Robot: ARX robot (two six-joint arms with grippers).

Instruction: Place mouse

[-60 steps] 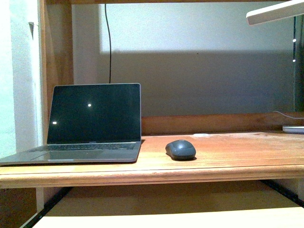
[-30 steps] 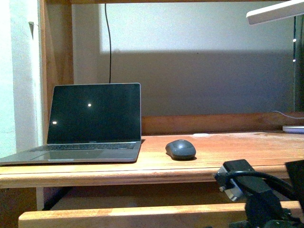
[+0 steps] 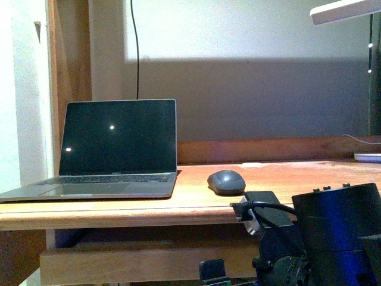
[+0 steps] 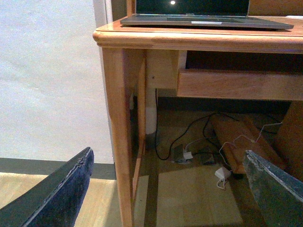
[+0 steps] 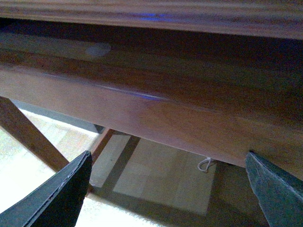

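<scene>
The dark grey domed mouse (image 3: 226,181) lies on the wooden desk (image 3: 119,213), just right of the open laptop (image 3: 113,149). My right arm (image 3: 333,235) shows at the lower right of the front view, overlapping the desk's front edge and below and right of the mouse. My right gripper (image 5: 168,189) is open and empty, facing the front of the desk's partly open drawer. My left gripper (image 4: 168,189) is open and empty, low in front of the desk's left leg (image 4: 120,142). The mouse shows in neither wrist view.
A small flat white object (image 3: 251,164) lies behind the mouse, and a white device (image 3: 369,157) sits at the desk's far right. A lamp head (image 3: 345,11) hangs at the top right. Cables and plugs (image 4: 199,151) lie on the floor under the desk.
My right arm has risen into the front view from the lower right and moved up and left. The desk and the things on it sit slightly differently in the frame; the mouse has not moved.
</scene>
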